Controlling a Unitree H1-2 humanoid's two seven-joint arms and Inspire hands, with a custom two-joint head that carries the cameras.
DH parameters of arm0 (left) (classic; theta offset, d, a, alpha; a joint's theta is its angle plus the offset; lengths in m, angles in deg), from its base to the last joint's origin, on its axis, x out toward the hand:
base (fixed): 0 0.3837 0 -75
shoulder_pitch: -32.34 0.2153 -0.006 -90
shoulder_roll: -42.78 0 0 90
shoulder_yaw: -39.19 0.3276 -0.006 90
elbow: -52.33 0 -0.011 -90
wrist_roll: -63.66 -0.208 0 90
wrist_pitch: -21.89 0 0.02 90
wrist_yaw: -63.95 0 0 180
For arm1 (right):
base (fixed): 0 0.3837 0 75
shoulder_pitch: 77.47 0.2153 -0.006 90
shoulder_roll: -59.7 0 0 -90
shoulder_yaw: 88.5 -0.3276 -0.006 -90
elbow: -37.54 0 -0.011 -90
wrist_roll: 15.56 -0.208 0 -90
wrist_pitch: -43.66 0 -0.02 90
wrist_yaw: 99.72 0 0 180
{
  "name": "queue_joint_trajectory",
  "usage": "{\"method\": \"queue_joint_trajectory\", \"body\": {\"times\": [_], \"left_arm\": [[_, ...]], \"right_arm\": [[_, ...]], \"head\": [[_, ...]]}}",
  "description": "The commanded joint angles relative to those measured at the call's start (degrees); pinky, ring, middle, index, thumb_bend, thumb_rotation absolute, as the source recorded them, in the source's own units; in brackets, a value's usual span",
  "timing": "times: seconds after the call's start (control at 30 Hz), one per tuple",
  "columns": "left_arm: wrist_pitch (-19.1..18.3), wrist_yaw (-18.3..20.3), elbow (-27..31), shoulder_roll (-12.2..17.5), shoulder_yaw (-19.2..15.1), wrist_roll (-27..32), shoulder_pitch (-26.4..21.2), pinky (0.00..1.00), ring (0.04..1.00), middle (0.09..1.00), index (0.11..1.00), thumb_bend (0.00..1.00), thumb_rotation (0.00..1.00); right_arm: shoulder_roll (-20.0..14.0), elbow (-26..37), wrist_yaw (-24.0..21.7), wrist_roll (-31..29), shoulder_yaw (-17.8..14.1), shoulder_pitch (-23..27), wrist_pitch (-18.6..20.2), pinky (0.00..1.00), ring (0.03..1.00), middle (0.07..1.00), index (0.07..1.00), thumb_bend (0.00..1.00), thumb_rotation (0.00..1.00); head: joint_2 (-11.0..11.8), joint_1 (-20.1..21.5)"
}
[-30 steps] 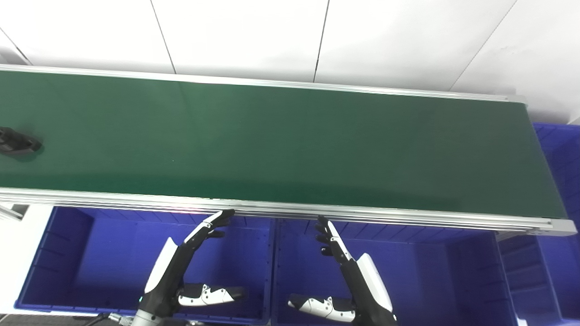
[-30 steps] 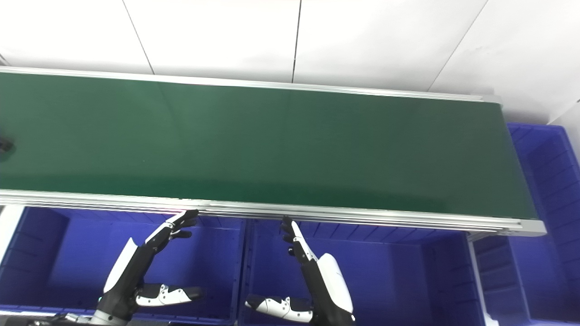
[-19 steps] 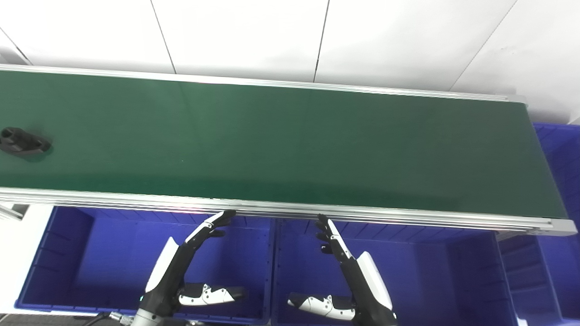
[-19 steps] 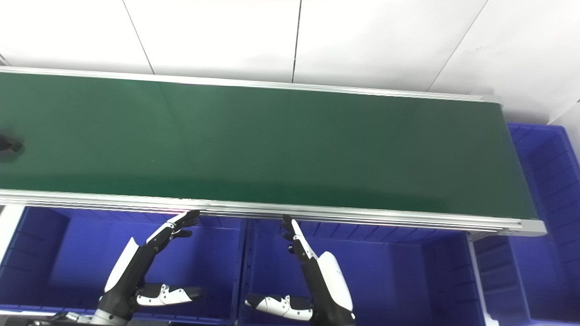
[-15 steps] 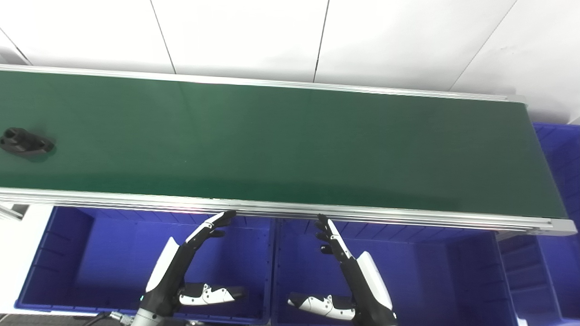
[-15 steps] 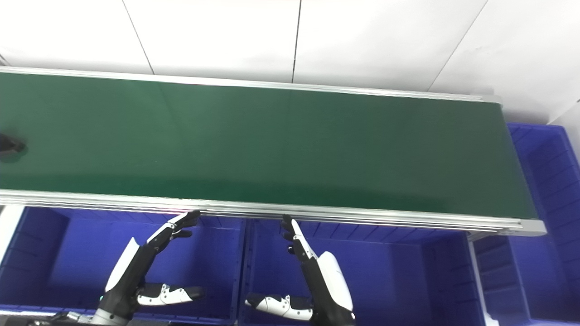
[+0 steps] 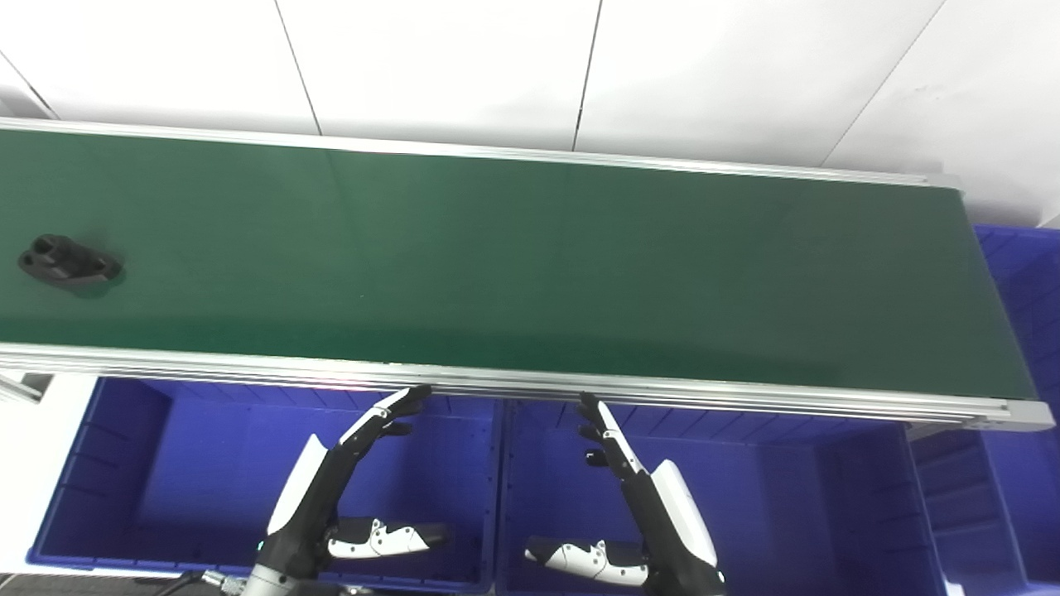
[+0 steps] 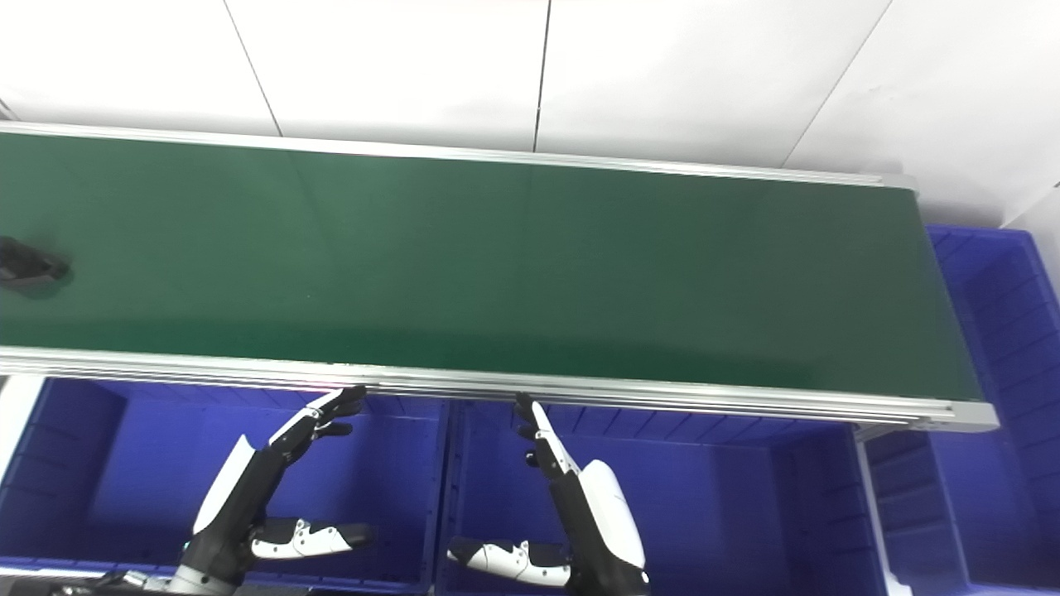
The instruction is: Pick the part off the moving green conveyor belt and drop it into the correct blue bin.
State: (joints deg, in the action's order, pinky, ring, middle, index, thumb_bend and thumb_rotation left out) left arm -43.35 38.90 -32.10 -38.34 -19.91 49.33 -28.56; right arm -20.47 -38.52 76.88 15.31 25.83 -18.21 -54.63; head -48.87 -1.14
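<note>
black part (image 7: pixel 69 261) carried rightward on belt (image 7: pixel 530 265), well left of open left robot hand (image 7: pixel 331 488), right robot hand (image 7: pixel 654 505) open

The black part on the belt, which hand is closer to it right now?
Left. The black part lies at the belt's far left end; the left hand waits open over the bin below, while the right hand sits farther right, also open.

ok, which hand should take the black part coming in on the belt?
Left, probably. The black part lies at the belt's far left, nearer the open left hand; the right hand waits further right.
</note>
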Motion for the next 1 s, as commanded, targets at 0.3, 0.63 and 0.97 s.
{"method": "queue_joint_trajectory", "body": {"times": [0.3,0.63,0.97], "left_arm": [[2.2,-0.8,1.3,0.8,-0.4,-1.2,0.7,0.77,0.843,0.874,0.839,0.78,0.49],[2.2,-1.1,1.1,0.9,-0.2,-1.0,0.5,0.77,0.843,0.872,0.837,0.78,0.48],[2.2,-1.4,1.0,1.1,0.0,-0.8,0.6,0.77,0.841,0.871,0.835,0.77,0.47]], "right_arm": [[0.8,1.0,0.4,-0.5,0.2,-0.1,0.2,0.81,0.91,0.958,1.0,0.86,0.55],[0.7,1.0,0.4,-0.1,0.3,-0.1,0.2,0.8,0.906,0.956,1.0,0.86,0.55],[0.8,1.1,0.3,0.1,0.3,-0.1,0.5,0.8,0.905,0.957,1.0,0.86,0.54]], "head": [[0.0,-0.1],[0.1,-0.1],[0.1,0.0]]}}
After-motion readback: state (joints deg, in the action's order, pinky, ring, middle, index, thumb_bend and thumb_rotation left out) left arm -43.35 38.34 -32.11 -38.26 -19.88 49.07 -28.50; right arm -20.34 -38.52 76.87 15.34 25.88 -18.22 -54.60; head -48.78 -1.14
